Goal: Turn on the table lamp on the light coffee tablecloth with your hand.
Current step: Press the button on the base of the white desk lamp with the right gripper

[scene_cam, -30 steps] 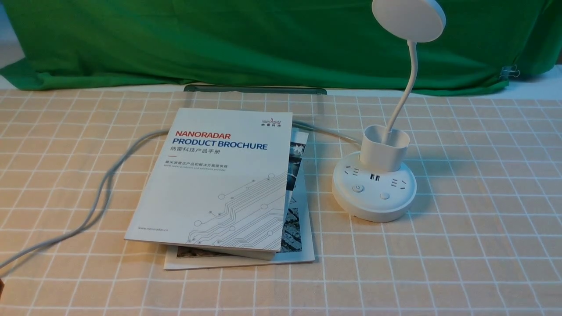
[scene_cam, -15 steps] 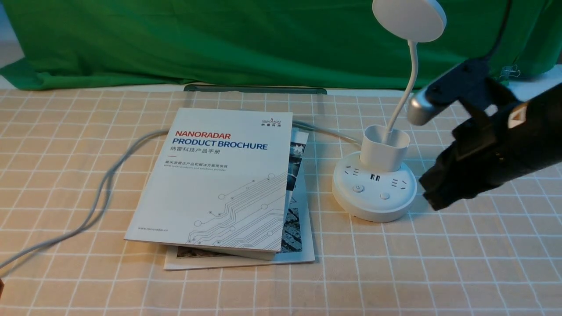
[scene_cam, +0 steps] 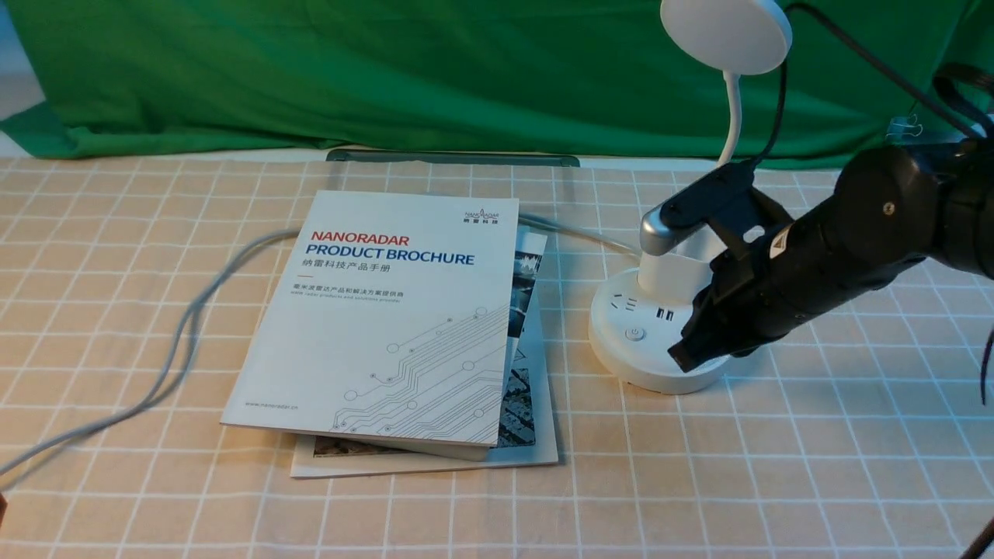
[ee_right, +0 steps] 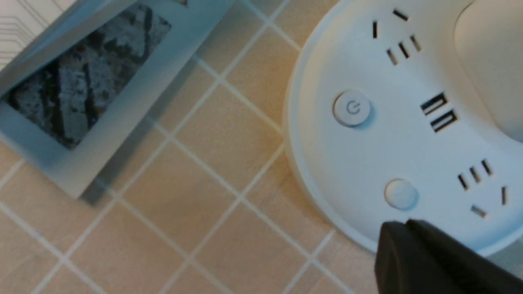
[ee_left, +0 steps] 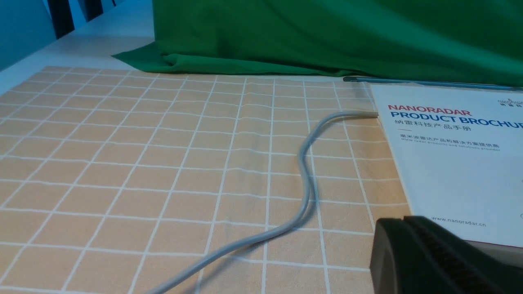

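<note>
Moved left since before, my right pincer (scene_cam: 685, 359) now overlaps the lamp (scene_cam: 633, 353) at right of centre. Jaws closed, empty.

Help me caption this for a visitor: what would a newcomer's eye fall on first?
The black right gripper, shut, hangs over the round base of the white table lamp on the right. Left of it, a white NANORADAR brochure lies on the checked light coffee tablecloth, green cloth behind.

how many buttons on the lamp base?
2. The power-symbol button sits on the lamp base on the side toward the brochures; the plain button is beside it, just ahead of the right gripper. In the front view the gripper hides the plain one.
</note>
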Robot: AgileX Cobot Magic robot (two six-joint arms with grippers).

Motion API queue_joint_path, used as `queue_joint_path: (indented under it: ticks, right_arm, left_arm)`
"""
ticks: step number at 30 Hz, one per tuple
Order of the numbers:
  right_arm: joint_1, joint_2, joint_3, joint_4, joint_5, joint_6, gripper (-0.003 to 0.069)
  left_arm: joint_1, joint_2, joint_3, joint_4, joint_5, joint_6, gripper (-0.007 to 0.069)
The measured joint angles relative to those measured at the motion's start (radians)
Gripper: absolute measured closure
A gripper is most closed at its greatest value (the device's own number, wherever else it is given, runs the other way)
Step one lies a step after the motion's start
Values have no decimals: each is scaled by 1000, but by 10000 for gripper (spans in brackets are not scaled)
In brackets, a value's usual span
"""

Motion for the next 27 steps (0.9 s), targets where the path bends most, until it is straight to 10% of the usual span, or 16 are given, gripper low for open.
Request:
queue_joint_path:
  ticks: [27]
  right_arm:
    - [0, 108, -55, -124, -49, 126, 629]
  left_arm:
    - [0, 0, 0, 0, 0, 0, 603]
